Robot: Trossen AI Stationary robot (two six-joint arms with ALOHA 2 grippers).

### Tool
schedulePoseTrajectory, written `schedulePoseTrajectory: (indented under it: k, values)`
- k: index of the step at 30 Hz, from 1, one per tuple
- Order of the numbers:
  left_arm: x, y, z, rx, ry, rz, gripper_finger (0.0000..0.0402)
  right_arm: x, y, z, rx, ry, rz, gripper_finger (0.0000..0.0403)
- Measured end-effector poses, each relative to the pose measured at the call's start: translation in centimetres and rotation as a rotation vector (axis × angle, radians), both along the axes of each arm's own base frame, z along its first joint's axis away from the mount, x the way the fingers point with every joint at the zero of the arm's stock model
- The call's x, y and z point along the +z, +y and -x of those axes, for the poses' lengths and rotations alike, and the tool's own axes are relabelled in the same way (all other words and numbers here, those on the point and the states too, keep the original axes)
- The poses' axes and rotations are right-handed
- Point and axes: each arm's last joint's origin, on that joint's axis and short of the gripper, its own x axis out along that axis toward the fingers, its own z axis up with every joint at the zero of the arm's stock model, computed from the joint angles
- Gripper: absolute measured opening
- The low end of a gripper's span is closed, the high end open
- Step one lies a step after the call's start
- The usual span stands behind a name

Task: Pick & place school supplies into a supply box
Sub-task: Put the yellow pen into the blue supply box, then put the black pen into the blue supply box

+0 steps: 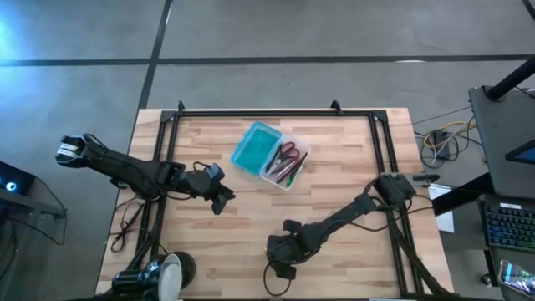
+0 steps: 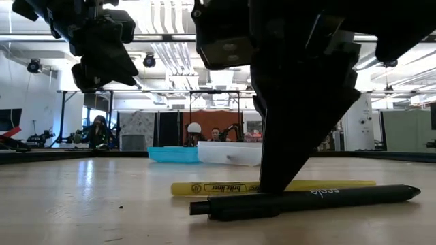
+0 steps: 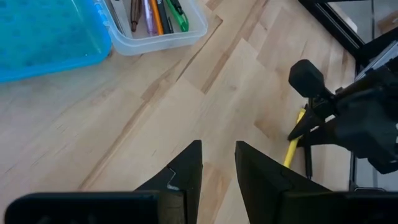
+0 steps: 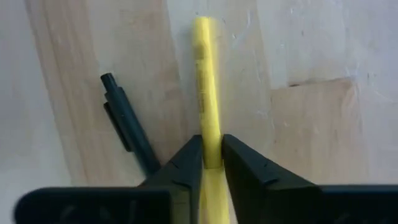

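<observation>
Right wrist view has the right end effector [image 4: 211, 155] down on the counter [image 4: 311, 50], fingers pinched tight on the yellow highlighter [image 4: 207, 81]. A dark pen [image 4: 127, 127] lies just beside it, not gripped. Up top, the left end effector [image 1: 221, 199] hangs above bare wood with its fingers only slightly apart, holding nothing. The supply box [image 1: 269, 155] sits open well apart from both, scissors [image 1: 288, 152] and pens inside the clear half.

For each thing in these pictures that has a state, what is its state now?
supply box: open, lying flat, pens and scissors inside.
yellow highlighter: flat on the table, between the right hand's fingers.
dark pen: flat on the table, beside the highlighter, untouched.
right hand: down on the highlighter, shut on it.
left hand: above the table, holding nothing, fingers slightly apart.
</observation>
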Motion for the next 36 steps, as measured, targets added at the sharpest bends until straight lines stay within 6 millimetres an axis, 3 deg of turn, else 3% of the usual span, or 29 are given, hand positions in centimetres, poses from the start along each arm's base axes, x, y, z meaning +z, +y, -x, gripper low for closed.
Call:
schedulePoseTrajectory:
  k: [3,6,9,14,17,19,23,29,32,36]
  values:
    - [0.0,0.0,0.0,0.000,0.002,-0.001,0.0080,0.2,-0.8,-0.1,-0.070,0.018,-0.012,0.0027]
    - [0.0,0.0,0.0,-0.002,0.003,-0.003,0.0080,1.4,-2.1,0.2,-0.120,0.034,0.022,0.0019]
    - [0.0,0.0,0.0,-0.007,0.003,-0.010,0.0080,3.6,-4.2,0.0,-0.228,-0.024,0.070,0.0017]
    - [0.0,0.0,0.0,-0.009,0.000,-0.012,0.0080,9.9,-9.7,1.3,-0.774,-0.171,0.081,0.0016]
    - [0.0,0.0,0.0,-0.009,0.000,-0.014,0.0080,11.3,-13.1,2.8,-1.151,-0.297,0.105,0.0015]
    - [0.0,0.0,0.0,-0.005,-0.001,-0.018,0.0080,12.1,-15.2,3.5,-1.308,-0.398,0.088,0.0021]
    - [0.0,0.0,0.0,-0.002,-0.002,-0.022,0.0080,10.6,-18.9,2.9,-1.410,-0.462,-0.001,0.0048]
    - [0.0,0.0,0.0,-0.003,-0.002,-0.020,0.0080,8.1,-22.7,2.4,-1.504,-0.463,0.014,0.0100]
    - [0.0,-0.1,0.0,-0.006,-0.003,-0.007,0.0080,6.8,-23.4,2.8,-1.514,-0.410,0.047,0.0125]
    - [0.4,-0.6,-0.3,-0.095,-0.054,-0.004,0.0080,8.4,-22.2,3.0,-1.263,-0.384,0.118,0.0149]
